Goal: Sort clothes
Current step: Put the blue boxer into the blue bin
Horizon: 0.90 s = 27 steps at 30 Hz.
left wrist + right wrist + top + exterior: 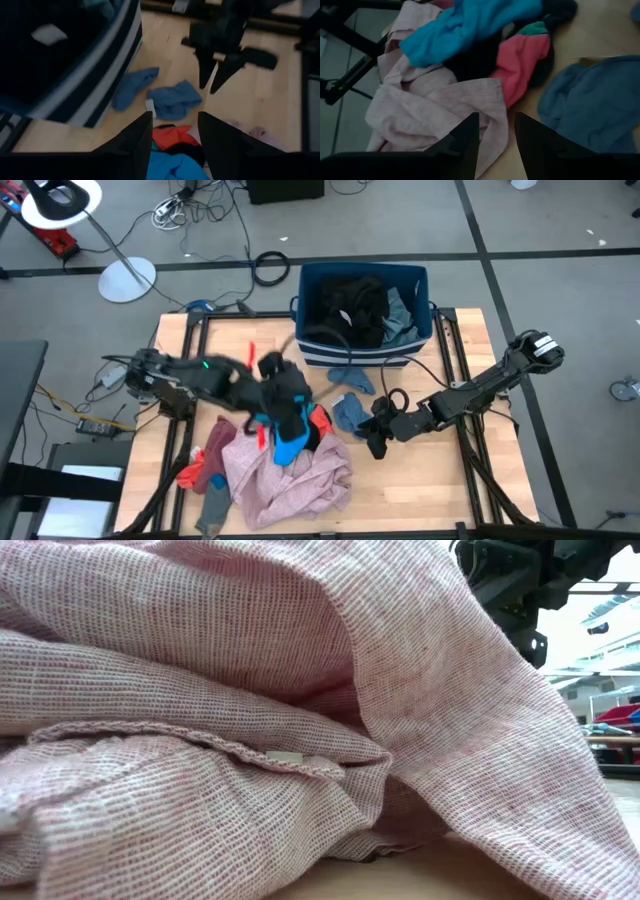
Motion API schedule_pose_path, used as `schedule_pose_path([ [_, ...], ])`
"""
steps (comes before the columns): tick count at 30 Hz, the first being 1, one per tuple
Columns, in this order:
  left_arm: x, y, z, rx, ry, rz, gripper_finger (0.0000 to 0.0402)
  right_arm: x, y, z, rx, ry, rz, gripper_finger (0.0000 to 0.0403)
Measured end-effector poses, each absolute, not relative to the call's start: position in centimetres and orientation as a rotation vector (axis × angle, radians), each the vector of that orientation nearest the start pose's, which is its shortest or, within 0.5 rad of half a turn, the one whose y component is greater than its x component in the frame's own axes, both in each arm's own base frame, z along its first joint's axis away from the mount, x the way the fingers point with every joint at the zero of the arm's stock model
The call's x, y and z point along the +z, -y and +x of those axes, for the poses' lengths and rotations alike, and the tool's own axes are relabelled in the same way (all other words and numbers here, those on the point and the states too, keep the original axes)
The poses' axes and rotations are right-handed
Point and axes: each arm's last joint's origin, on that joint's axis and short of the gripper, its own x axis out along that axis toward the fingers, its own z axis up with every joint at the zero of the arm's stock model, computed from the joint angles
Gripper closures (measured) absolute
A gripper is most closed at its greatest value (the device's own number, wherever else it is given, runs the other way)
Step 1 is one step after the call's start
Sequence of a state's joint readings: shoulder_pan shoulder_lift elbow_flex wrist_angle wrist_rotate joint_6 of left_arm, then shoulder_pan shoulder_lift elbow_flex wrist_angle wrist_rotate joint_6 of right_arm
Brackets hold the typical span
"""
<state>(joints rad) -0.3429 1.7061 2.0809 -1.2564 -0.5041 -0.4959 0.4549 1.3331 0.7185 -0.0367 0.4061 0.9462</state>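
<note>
Directly beneath the open left gripper (174, 135), the bright blue garment (167, 167).

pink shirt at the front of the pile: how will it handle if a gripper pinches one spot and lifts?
Probably floppy: the pink shirt lies crumpled in soft folds, so it should drape and trail. Likely light, since the weave looks thin. It may drag neighbours along, as the bright blue garment lies partly on it.

No legible text, label, brand, number or sign anywhere; small white tags on garments unreadable.
</note>
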Motion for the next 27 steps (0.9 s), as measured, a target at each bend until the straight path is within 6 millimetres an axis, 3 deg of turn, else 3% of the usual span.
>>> schedule_pose_path([
  [7, 38.5, 12.1, 31.4, 0.328, -0.810, -0.151, 0.0239, 21.0, -10.8, 24.5, -0.188, -0.590, 0.654, 0.0277],
  [12, 35.8, 12.4, 29.8, 0.273, -0.767, -0.242, 0.0239, 21.0, -10.9, 24.5, -0.177, -0.600, 0.658, 0.0277],
  [17, 33.3, 11.1, 26.9, 0.246, -0.707, -0.325, 0.0239, 21.0, -10.9, 24.5, -0.178, -0.603, 0.685, 0.0277],
  [22, 29.6, 9.0, 24.0, 0.243, -0.797, -0.391, 0.0239, 21.0, -10.6, 24.6, -0.191, -0.601, 0.706, 0.0277],
  [27, 27.3, 7.2, 22.1, 0.222, -0.820, -0.417, 0.0239, 21.0, -10.2, 24.8, -0.221, -0.593, 0.755, 0.0277],
])
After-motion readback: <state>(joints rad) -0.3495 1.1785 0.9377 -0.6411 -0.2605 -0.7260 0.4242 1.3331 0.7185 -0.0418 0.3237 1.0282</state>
